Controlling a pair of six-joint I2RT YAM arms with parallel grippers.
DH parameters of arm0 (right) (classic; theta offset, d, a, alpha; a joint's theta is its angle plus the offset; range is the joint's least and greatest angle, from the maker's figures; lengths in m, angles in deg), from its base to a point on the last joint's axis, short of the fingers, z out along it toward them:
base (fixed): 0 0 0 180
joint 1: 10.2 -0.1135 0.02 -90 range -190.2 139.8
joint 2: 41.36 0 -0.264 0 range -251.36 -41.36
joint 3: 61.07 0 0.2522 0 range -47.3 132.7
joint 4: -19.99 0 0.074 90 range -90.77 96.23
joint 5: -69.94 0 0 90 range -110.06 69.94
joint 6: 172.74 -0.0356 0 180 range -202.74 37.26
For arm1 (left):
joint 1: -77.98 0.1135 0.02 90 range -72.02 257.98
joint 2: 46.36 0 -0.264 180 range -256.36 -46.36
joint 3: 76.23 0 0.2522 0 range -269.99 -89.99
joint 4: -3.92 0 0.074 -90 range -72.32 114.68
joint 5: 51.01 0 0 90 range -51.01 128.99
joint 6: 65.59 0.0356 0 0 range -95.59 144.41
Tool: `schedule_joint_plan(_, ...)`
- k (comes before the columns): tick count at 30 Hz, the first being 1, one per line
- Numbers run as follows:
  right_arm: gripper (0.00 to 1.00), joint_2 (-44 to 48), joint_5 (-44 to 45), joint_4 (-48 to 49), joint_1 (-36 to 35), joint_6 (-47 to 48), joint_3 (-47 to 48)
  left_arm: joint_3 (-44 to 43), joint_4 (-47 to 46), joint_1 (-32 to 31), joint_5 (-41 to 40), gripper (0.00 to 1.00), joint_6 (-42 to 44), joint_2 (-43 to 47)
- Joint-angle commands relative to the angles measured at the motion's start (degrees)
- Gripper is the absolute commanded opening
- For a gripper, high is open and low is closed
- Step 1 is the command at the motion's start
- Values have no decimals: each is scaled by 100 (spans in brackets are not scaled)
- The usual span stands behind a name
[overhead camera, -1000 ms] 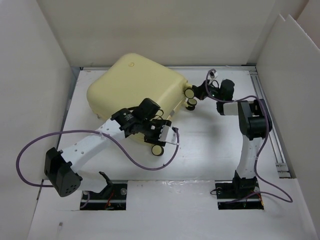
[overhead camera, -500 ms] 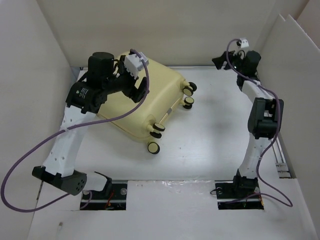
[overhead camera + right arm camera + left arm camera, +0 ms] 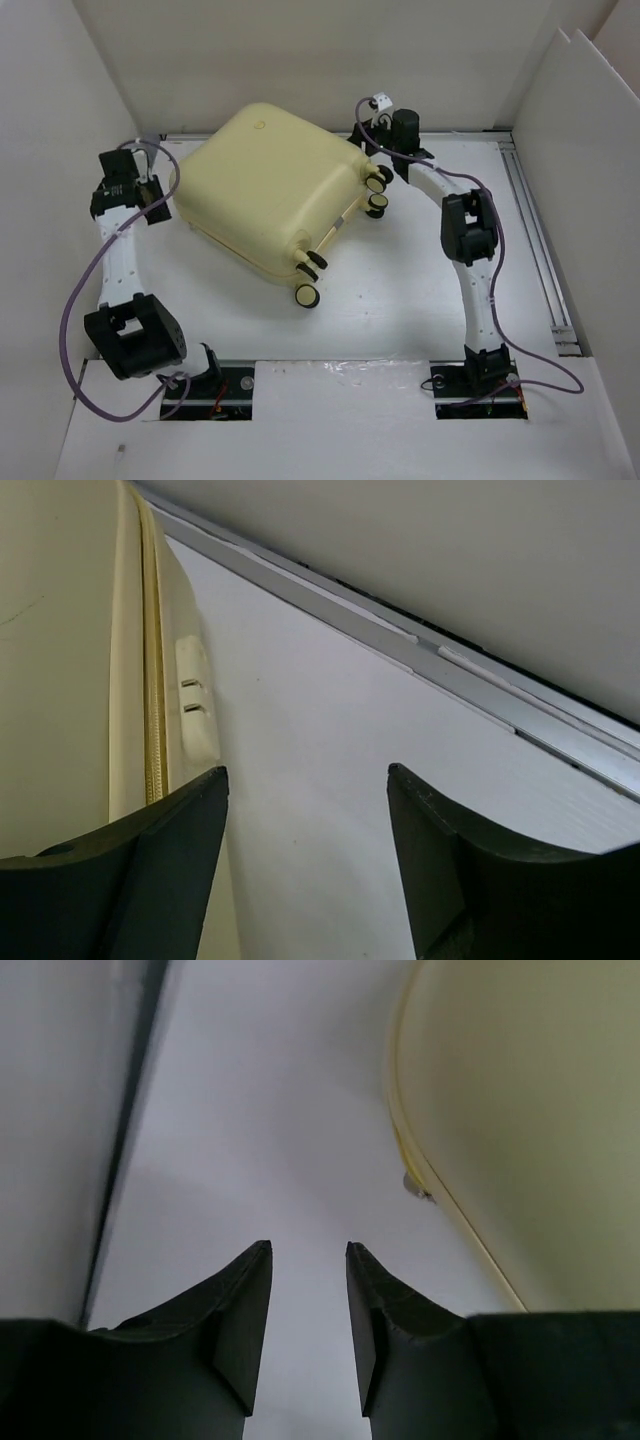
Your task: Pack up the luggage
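The luggage (image 3: 265,185) is a closed pale yellow hard-shell suitcase lying flat on the white table, with black wheels (image 3: 378,185) on its right side. My left gripper (image 3: 148,195) hangs at its left edge, close to the side wall. In the left wrist view this gripper (image 3: 308,1245) is open by a narrow gap with only bare table between the fingers, and the luggage (image 3: 520,1110) is off to the right. My right gripper (image 3: 362,142) sits at the back right corner. It (image 3: 305,768) is open wide and empty, its left finger beside the zipper (image 3: 152,680).
White walls enclose the table on the left, back and right. A metal rail (image 3: 500,700) runs along the back edge and another (image 3: 545,250) along the right. Purple cables trail from both arms. A wheel (image 3: 307,295) sticks out at the luggage's near corner.
My left arm has swung from above the luggage down to its left side, and its jaws have narrowed. My right arm has moved from the back right corner to the luggage's back right corner.
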Motion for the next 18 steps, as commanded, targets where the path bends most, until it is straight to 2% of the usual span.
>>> schedule_joint_plan(1,69,262,-106,1,-94,61,83,637,-304,-333,100,32,-5,-283)
schedule_joint_plan(4,68,675,-229,456,-148,61,-629,666,-787,-701,144,32,57,-1241)
schedule_joint_plan(6,68,1307,-299,799,-209,61,-1647,333,-886,-930,425,33,110,-1742)
schedule_joint_plan(7,68,1562,-299,1114,-279,61,-2025,-235,-886,-1062,478,36,110,-2240)
schedule_joint_plan(9,68,2405,-133,1353,-366,9,-3194,-931,-816,-1563,557,38,224,-2700)
schedule_joint_plan(10,68,2695,129,1519,-428,9,-3590,-1657,-763,-1730,488,38,285,-2920)
schedule_joint_plan(12,68,3537,385,1600,-727,9,-4676,-2329,-710,-2143,487,42,286,-3413)
schedule_joint_plan(13,68,3794,778,1652,-841,9,-4997,-2941,-710,-2249,487,43,338,-3536)
schedule_joint_plan(15,70,4513,1219,1653,-1262,-70,-5821,-3560,-640,-2477,592,44,339,-3931)
schedule_joint_plan(18,73,5122,2063,1653,-1597,-289,-6439,-4572,-246,-2601,646,49,129,-4178)
